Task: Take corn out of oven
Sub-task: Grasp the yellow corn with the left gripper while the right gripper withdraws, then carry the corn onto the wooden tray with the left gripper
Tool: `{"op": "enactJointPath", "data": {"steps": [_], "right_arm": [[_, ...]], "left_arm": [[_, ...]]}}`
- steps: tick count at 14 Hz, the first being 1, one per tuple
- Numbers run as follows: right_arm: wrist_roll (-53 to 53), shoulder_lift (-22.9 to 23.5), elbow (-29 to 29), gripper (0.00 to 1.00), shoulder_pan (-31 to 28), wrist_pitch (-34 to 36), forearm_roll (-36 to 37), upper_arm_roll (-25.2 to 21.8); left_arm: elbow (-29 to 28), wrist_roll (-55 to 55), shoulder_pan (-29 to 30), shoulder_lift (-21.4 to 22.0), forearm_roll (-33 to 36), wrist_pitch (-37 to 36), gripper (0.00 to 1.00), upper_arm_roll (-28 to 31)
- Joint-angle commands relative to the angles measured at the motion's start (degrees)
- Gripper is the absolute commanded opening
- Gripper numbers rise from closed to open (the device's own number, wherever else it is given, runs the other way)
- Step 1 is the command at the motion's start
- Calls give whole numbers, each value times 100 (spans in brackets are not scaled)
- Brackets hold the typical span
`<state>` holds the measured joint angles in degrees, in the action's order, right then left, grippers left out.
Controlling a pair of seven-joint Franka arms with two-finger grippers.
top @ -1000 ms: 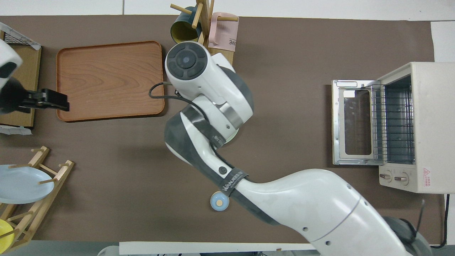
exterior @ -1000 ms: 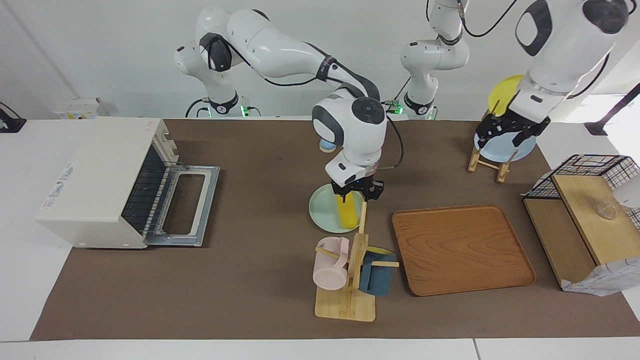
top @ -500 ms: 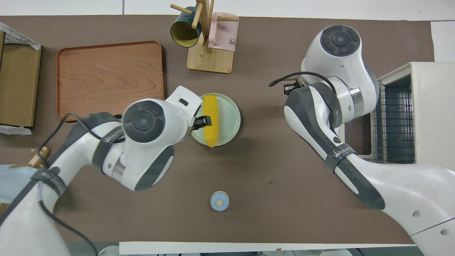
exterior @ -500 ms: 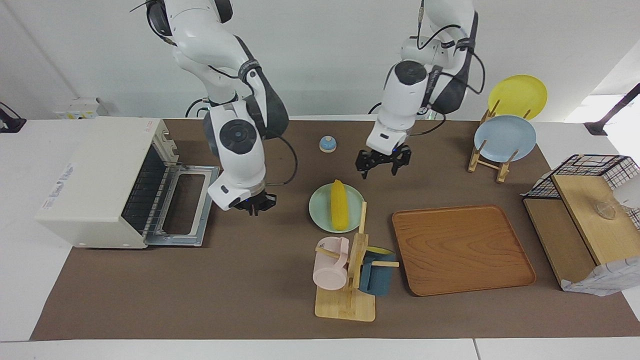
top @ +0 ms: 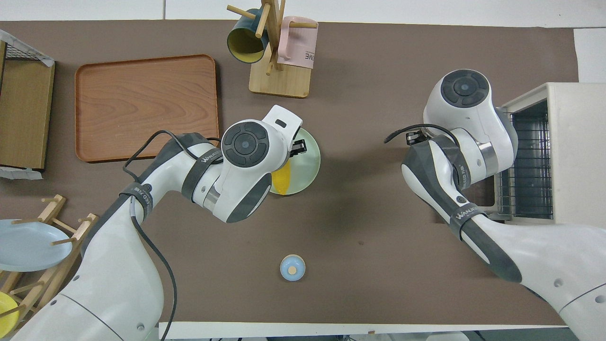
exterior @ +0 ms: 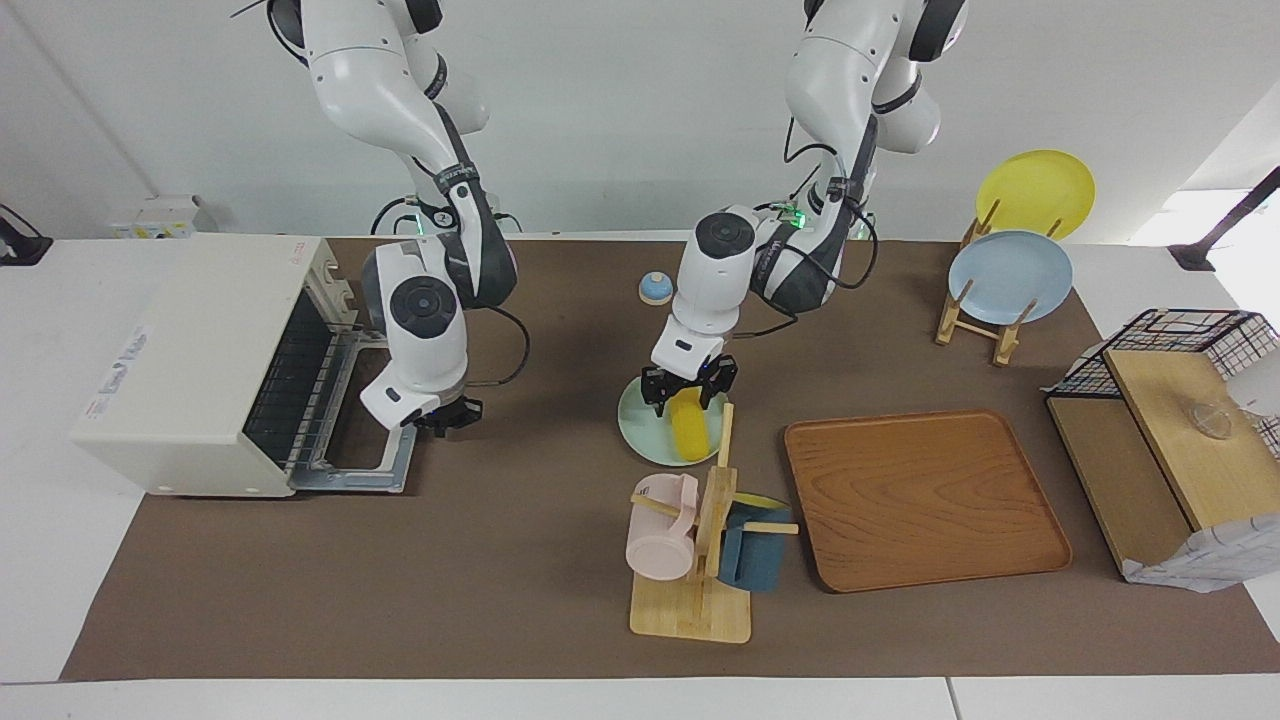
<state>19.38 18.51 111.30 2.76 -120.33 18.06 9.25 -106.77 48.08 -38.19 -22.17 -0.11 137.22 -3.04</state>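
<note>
The yellow corn (exterior: 691, 428) lies on a light green plate (exterior: 640, 425) in the middle of the table; its tip also shows in the overhead view (top: 283, 182). My left gripper (exterior: 689, 384) is open and low over the corn's middle, its fingers (exterior: 655, 387) on either side of the cob. The cream oven (exterior: 190, 345) stands at the right arm's end of the table, its door (exterior: 345, 470) open flat and its wire rack (top: 528, 161) bare. My right gripper (exterior: 441, 414) hangs over the door's outer edge.
A wooden mug rack (exterior: 700, 545) with a pink and a blue mug stands just farther from the robots than the plate. A wooden tray (exterior: 925, 495), a plate rack (exterior: 1003, 280), a wire basket (exterior: 1170, 345) and a small blue bell (exterior: 655, 288) are also here.
My right gripper left the corn on the plate and moved to the oven door. My left gripper came across from the plate rack and lowered over the corn.
</note>
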Motion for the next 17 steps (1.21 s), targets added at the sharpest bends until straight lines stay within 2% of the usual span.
{"op": "enactJointPath", "data": {"steps": [1,3,5,6,7,8,10,11,14,15,16,17], "right_arm": [[-127,-137,287,0,-205,-113,163,86],[-180,-146,287,0,-232,-70,250,86],[-425,-137,139,0,-232,166,732,94],[-574,-93,-80,0,-215,438,795,95],[-837,-41,-317,0,-215,728,805,103],[-1179,-40,-528,0,-241,957,805,103],[-1804,-180,-915,0,-363,1553,744,95],[-1928,-329,-952,0,-434,1739,734,103],[-2341,-734,-943,2,-714,2074,568,103],[-2534,-830,-943,3,-837,2093,419,103],[-2744,-927,-952,6,-987,2136,296,103],[-2903,-1015,-961,10,-1110,2198,182,103]], "left_arm": [[112,96,-5,-76,107,94,0,22],[112,87,13,-234,151,235,0,31],[156,96,13,-261,213,140,0,49],[347,105,4,-252,196,-183,0,92],[802,96,13,-252,213,-743,0,197],[937,44,74,-200,222,-1010,0,216],[703,-201,337,115,239,-1144,0,216],[631,-481,564,204,231,-1153,0,233],[622,-1823,1740,161,231,-943,0,216],[604,-2316,2066,91,231,-664,0,216],[709,-2617,2287,-179,231,-296,0,216],[840,-2750,2489,-330,248,-109,3,225]]}}
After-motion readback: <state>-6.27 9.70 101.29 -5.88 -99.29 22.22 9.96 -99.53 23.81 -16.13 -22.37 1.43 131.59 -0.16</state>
